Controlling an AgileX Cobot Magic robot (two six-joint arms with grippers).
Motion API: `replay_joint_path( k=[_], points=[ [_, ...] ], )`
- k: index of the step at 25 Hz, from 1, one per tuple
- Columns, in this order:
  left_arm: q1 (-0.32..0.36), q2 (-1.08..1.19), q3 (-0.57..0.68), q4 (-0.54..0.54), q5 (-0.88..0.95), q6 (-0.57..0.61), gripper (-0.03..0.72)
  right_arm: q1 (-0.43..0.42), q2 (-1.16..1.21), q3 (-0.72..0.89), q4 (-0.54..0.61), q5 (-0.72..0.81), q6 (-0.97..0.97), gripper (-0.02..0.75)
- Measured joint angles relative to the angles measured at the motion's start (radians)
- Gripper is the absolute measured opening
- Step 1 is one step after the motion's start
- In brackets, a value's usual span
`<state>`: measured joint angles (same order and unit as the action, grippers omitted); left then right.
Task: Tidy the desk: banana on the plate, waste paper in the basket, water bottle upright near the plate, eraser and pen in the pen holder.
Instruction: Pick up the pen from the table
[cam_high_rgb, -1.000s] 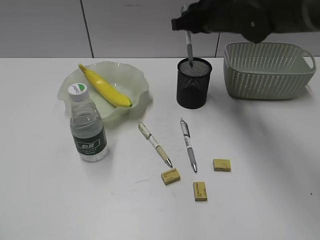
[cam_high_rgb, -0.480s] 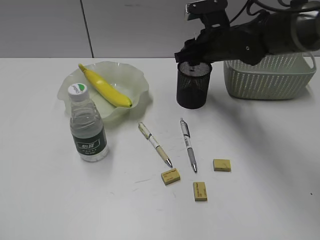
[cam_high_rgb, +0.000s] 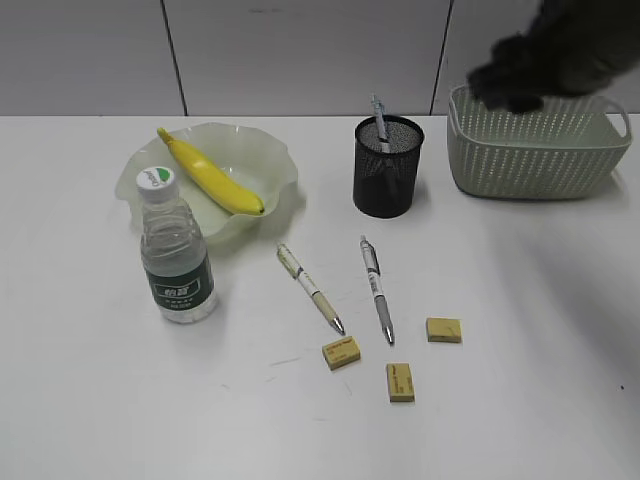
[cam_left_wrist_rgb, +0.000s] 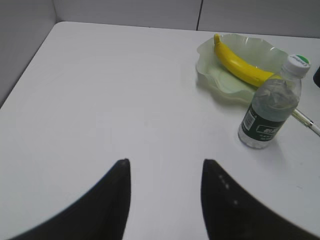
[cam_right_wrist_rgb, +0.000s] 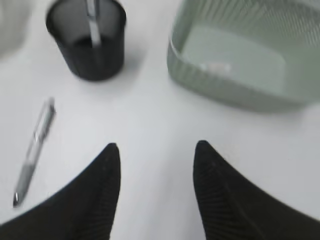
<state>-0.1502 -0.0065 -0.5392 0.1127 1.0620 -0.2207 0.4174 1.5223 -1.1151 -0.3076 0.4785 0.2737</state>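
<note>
An office-like test space: a plain white bench (cam_high_rgb: 520, 330) backed by grey panelled walls (cam_high_rgb: 300, 55), with a black mesh pen holder (cam_high_rgb: 388, 168) standing just left of a woven basket (cam_high_rgb: 535, 150).

slanted front view, two wrist views

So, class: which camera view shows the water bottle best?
The exterior view: the whole bottle stands upright by the plate, sharp and unobstructed. The left wrist view also shows it, somewhat larger and off to the right. The right wrist view misses it.
</note>
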Motion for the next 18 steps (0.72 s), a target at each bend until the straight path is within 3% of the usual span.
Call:
replay_joint_path(
  k=[9, 18],
  points=[
    [0.0, 0.009, 0.0, 0.0, -0.001, 0.007, 0.274, 0.0, -0.754, 0.409, 0.076, 0.498, -0.005, 0.381],
    [0.0, 0.305, -0.063, -0.113, -0.114, 0.255, 0.269, 0.0, -1.341, 0.587, 0.132, 0.576, -0.049, 0.373]
  ],
)
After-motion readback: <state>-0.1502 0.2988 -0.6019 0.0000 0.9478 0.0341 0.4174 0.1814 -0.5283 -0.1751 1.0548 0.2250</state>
